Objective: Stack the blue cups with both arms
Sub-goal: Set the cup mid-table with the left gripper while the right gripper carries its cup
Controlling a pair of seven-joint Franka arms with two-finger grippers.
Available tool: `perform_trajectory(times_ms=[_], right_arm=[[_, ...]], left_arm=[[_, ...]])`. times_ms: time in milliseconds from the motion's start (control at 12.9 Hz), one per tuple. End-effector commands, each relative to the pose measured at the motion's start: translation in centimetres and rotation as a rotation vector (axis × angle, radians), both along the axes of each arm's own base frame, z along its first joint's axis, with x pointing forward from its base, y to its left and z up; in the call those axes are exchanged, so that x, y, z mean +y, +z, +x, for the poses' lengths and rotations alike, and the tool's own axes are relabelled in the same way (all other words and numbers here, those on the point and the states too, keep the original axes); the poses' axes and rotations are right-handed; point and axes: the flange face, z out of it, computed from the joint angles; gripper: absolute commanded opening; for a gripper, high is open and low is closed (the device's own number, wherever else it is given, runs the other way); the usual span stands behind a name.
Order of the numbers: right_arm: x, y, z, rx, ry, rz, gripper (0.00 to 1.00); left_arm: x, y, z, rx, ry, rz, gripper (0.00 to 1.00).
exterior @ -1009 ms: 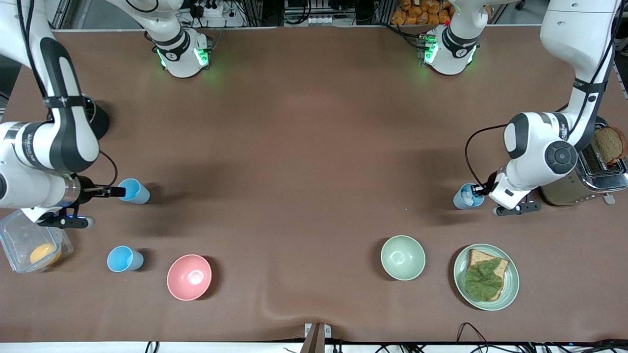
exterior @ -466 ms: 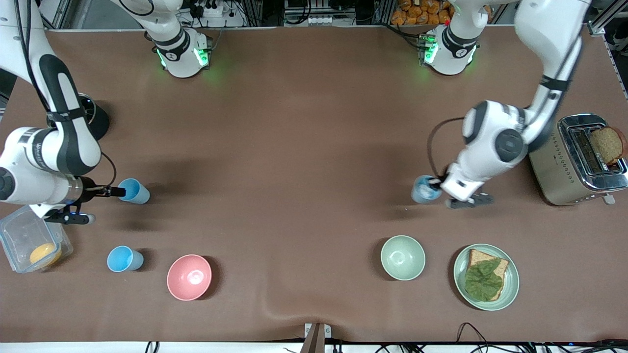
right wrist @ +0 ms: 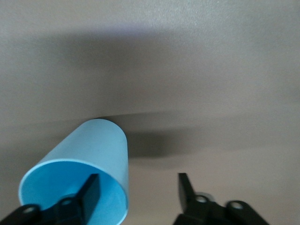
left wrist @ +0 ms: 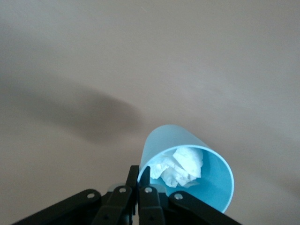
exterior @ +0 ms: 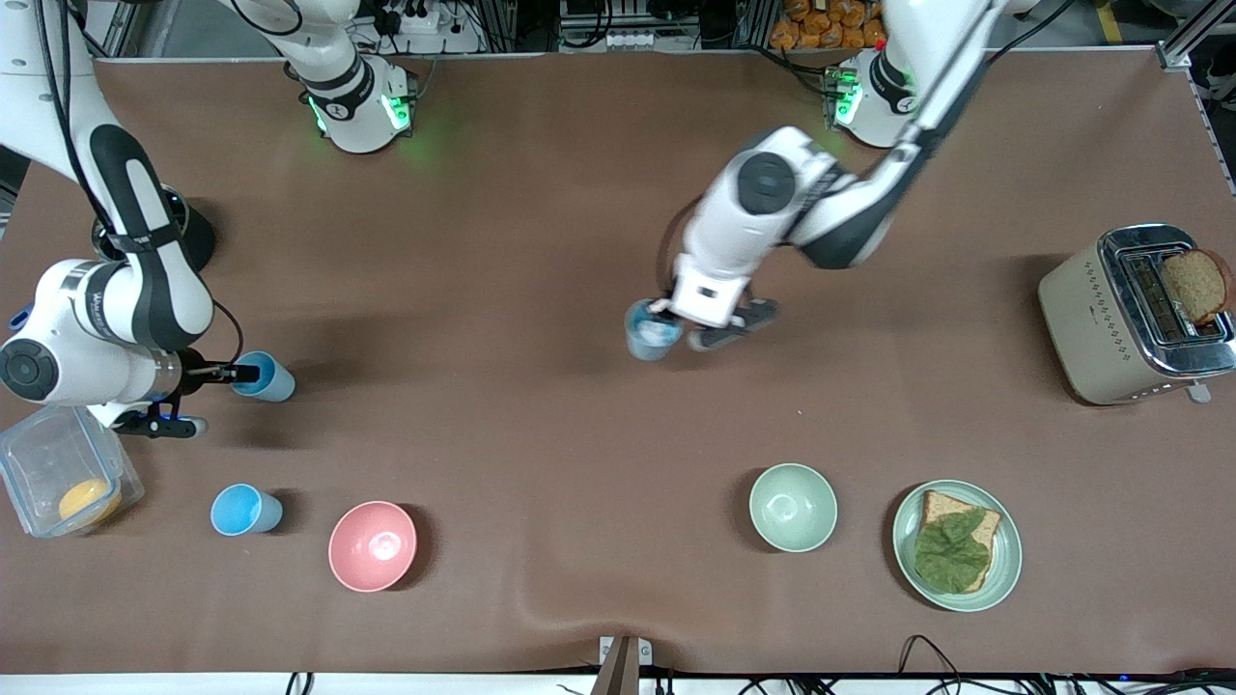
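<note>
1. The left gripper (exterior: 664, 311) is up over mid-table, fingers pinching the rim of a paper-stuffed blue cup (exterior: 651, 331). A thin rim grip like that could slip.
2. The right gripper (exterior: 224, 373) has its fingers spread, one inside the sky-blue cup (exterior: 265, 376) standing at the right arm's end of the table. It could tip the cup.
3. With that wad (left wrist: 180, 165) inside, nesting may jam.

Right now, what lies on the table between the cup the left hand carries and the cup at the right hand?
Front view: only bare brown table between the grey-blue cup and the sky-blue cup.

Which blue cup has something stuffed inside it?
The cup gripped by the left claw over the table's middle: crumpled white paper inside. Both others look empty.
</note>
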Motion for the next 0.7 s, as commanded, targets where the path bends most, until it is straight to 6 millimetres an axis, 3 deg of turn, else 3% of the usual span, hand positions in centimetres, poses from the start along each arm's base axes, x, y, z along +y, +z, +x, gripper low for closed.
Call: perform_trajectory(times_ms=[0, 155, 310, 388, 466, 621], right_arm=[[-0.2, 0.1, -0.2, 0.007, 0.013, 0.018, 0.0], [0.2, 0.2, -0.1, 0.005, 0.02, 0.018, 0.0], [0.5, 0.7, 0.0, 0.001, 0.032, 0.019, 0.0], [0.8, 0.8, 0.0, 0.01, 0.037, 0.019, 0.0], [1.0, 1.0, 0.0, 0.017, 0.038, 0.022, 0.0], [0.9, 1.1, 0.0, 0.015, 0.047, 0.027, 0.0]], left_arm=[[-5.3, -4.5, 1.3, 0.002, 0.09, 0.024, 0.0], [-7.4, -7.7, -0.3, 0.003, 0.078, 0.06, 0.0], [-7.3, -9.4, -0.5, 0.021, 0.084, 0.079, 0.0], [-7.2, -10.1, -0.5, 0.027, 0.082, 0.085, 0.24], [-7.2, -10.1, -0.5, 0.018, 0.073, 0.09, 0.99], [-6.7, -7.2, 0.7, -0.006, 0.104, 0.061, 1.0]])
